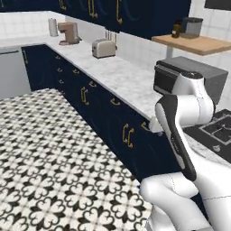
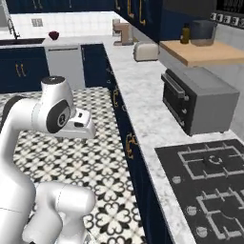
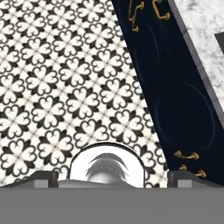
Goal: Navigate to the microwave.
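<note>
Marble counter (image 2: pixel 143 100) runs alongside me; microwave (image 2: pixel 224 5) sits at upper right, beside the stove (image 2: pixel 209 190). Driving unfinished. Jaws' state: open.

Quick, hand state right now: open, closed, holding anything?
Hand: open, fingertips far apart at the bottom of the hand view, nothing between them; it points down at the patterned floor.

Place: home kitchen | Signs: marble counter (image 2: pixel 143 95), navy cabinets (image 1: pixel 97 108), toaster (image 1: pixel 103 48), coffee machine (image 1: pixel 68 33), cooktop (image 2: pixel 209 190), patterned tile floor (image 1: pixel 49 158)
</note>
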### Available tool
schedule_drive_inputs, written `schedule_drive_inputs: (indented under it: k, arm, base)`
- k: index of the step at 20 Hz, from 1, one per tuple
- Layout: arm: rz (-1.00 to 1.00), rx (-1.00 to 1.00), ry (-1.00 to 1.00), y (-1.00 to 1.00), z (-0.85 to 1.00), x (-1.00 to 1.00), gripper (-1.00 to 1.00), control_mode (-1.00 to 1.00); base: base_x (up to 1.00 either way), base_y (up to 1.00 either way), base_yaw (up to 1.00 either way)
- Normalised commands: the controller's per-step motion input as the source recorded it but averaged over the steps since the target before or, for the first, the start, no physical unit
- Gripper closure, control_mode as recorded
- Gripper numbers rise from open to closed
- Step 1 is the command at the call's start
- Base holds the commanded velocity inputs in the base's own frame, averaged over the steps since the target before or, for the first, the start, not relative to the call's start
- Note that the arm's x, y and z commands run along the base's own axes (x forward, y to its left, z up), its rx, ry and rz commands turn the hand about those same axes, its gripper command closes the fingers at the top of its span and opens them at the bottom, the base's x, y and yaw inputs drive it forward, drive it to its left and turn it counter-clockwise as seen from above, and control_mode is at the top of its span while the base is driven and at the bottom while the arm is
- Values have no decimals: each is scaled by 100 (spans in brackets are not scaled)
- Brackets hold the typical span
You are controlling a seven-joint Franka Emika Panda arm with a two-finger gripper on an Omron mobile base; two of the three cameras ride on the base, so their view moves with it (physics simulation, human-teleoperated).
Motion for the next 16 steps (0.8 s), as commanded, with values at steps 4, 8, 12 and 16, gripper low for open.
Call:
schedule_drive_inputs:
  k: [4,8,12,16]
  arm:
    - [0,0,0,0,0,0,-100,100]
    - [0,0,0,0,0,0,-100,100]
    - [0,0,0,0,0,0,-100,100]
    - [0,0,0,0,0,0,-100,100]
  base:
    - [0,24,67]
    - [1,18,64]
    - [1,13,64]
    - [6,7,66]
